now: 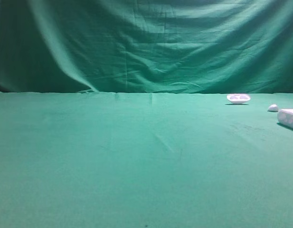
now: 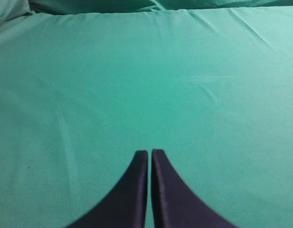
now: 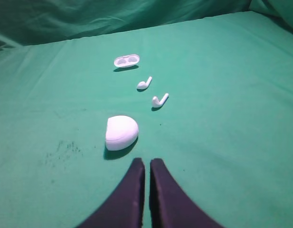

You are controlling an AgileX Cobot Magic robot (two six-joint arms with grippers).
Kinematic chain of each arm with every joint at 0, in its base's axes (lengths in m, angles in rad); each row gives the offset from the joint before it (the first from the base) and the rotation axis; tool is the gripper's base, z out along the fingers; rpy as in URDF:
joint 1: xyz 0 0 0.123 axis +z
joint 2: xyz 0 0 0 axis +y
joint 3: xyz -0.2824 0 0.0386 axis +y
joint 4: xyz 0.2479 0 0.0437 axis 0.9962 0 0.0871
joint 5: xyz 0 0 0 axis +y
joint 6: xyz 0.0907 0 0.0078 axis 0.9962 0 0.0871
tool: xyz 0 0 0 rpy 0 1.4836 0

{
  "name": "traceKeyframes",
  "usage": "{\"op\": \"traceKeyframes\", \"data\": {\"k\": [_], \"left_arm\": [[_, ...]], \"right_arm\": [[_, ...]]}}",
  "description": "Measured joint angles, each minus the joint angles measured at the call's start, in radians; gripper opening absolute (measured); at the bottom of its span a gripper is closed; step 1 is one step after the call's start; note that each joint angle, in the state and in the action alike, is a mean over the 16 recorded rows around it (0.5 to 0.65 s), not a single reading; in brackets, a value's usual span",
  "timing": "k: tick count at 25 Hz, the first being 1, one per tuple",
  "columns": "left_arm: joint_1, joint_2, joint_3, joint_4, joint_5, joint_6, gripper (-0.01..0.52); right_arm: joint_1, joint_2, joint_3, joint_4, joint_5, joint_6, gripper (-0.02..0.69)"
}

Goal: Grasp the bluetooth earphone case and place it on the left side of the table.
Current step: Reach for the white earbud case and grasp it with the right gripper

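Bluetooth earphone case [image 3: 121,132] and two earbuds [image 3: 144,84] show fully only from right wrist.

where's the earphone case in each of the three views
Exterior high: the bluetooth earphone case lies at the far right edge, partly cut off by the frame.
Left wrist: not in it; only green cloth and the shut left gripper.
Right wrist: the case sits just ahead and left of the shut right gripper.
Shared landmark: the shallow white dish-like piece, beyond the case in both views that show it.
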Motion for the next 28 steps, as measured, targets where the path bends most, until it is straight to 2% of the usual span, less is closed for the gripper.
{"op": "traceKeyframes", "data": {"k": [17, 21, 28], "left_arm": [[0.000, 0.000, 0.000, 0.000, 0.000, 0.000, 0.000], [0.000, 0.000, 0.000, 0.000, 0.000, 0.000, 0.000], [0.000, 0.000, 0.000, 0.000, 0.000, 0.000, 0.000]], "right_arm": [[0.000, 0.000, 0.001, -0.009, -0.019, -0.008, 0.000], [0.000, 0.000, 0.001, -0.023, -0.105, -0.013, 0.000], [0.000, 0.004, -0.011, -0.031, -0.342, -0.030, 0.000]]}}
